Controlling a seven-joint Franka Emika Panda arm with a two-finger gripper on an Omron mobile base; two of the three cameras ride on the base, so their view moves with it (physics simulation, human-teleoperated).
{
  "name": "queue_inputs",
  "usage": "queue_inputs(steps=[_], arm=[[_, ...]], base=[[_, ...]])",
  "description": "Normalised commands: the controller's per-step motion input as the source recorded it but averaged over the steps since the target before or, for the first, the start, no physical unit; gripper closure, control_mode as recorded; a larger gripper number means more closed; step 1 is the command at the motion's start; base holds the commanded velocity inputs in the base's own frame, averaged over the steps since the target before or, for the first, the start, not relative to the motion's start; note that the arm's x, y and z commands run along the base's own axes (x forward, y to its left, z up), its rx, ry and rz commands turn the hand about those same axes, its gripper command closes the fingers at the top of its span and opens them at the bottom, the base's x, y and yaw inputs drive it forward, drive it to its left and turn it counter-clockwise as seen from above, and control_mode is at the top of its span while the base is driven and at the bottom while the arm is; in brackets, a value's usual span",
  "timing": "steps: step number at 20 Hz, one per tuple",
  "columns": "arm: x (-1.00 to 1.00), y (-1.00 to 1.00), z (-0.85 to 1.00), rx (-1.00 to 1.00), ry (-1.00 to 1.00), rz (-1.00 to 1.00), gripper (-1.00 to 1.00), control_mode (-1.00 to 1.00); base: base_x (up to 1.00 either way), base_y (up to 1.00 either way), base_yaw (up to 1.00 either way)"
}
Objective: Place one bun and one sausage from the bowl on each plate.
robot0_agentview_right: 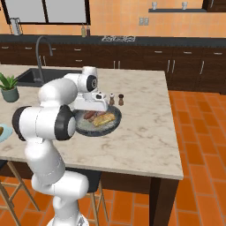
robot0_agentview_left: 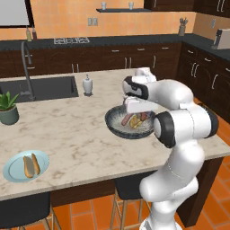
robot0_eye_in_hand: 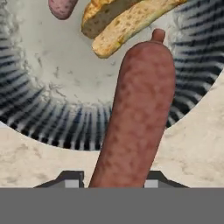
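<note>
While the arm's big white elbow blocks a chunk of the left base view, you can still work across the counter [robot0_agentview_left: 81,134] from its left end. Near the front left corner sits the pale blue plate [robot0_agentview_left: 13,173] with one bun [robot0_agentview_left: 30,165] already on it; whether a sausage lies there too I can't make out, it's too small and blurry. In the right base view that plate is just a sliver cut off by the picture's left edge. Back near the left edge there's a potted plant [robot0_agentview_left: 7,108], then the sink [robot0_agentview_left: 45,87] with its faucet, and a white soap dispenser [robot0_agentview_left: 87,84] just beside the sink's right side.

Toward the right end of the counter is the dark grey bowl [robot0_agentview_left: 117,128], partly covered by the arm. The hand [robot0_eye_in_hand: 113,178] hangs low over it, and the wrist hides only part of what's inside from both base views. In the hand view it's clearer: the two finger tips sit snug against either side of a sausage [robot0_eye_in_hand: 140,113], so the hand is clamped on it, nearly closed. That sausage runs up out of the frame's bottom, over the bowl's ribbed wall and speckled floor. Another bun [robot0_eye_in_hand: 127,19] lies in the bowl, cut off by the top edge, and the second sausage [robot0_eye_in_hand: 62,6] only pokes in at the top left.

Salt and pepper shakers [robot0_agentview_right: 115,99] stand just behind the bowl.
</note>
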Motion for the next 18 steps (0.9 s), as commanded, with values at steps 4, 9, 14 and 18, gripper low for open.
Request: queue_inputs(steps=[4,9,14,18], arm=[[-1.0,0.47,0.7,0.18,-0.05,0.0,1.0,-1.0],[-1.0,0.35,0.36,0.05,0.12,0.0,1.0,-1.0],[-1.0,0.29,0.0,-0.04,0.21,0.0,1.0,-1.0],[-1.0,0.09,-0.22,-0.17,0.1,0.04,1.0,-1.0]], base=[[0.0,0.0,0.0],[0.0,0.0,0.0],[0.0,0.0,0.0],[0.0,0.0,0.0]])
